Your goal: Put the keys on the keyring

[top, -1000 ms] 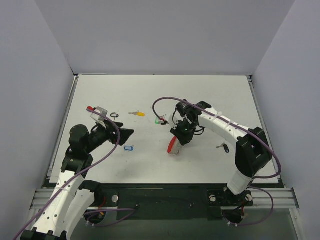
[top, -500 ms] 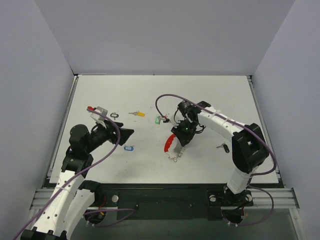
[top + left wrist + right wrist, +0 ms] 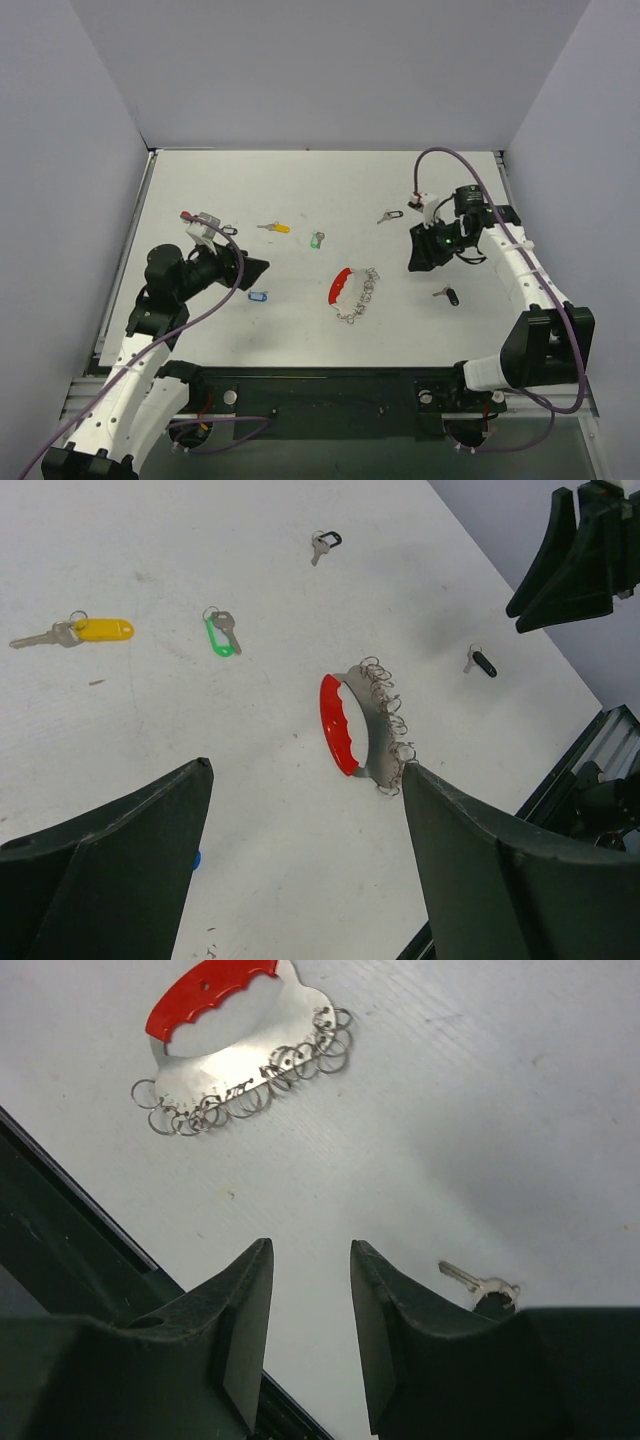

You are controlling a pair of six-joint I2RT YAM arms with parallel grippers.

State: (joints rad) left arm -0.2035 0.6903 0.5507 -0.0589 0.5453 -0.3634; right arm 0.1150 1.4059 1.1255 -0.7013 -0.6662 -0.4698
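The keyring (image 3: 350, 292) now lies flat on the surface (image 3: 300, 190), red grip to the left and loops to the right. A second ago the right hand (image 3: 417, 262) held it up off the surface at about this spot. That hand has let go and drawn away to the right of the keyring and a little beyond it. Its jaws stand a narrow gap apart with nothing between them. The left hand (image 3: 255, 270) stays left of the keyring, barely moved, jaws wide and empty.

A blue key (image 3: 258, 296) lies left of the keyring, just beside the left hand. A black key (image 3: 449, 295) lies well to the right of the keyring. Just beyond the keyring sits a green key (image 3: 316, 240), and farther left a yellow key (image 3: 275, 228). Beyond and right, a second black key (image 3: 390, 215) shows where the right arm reached across before.
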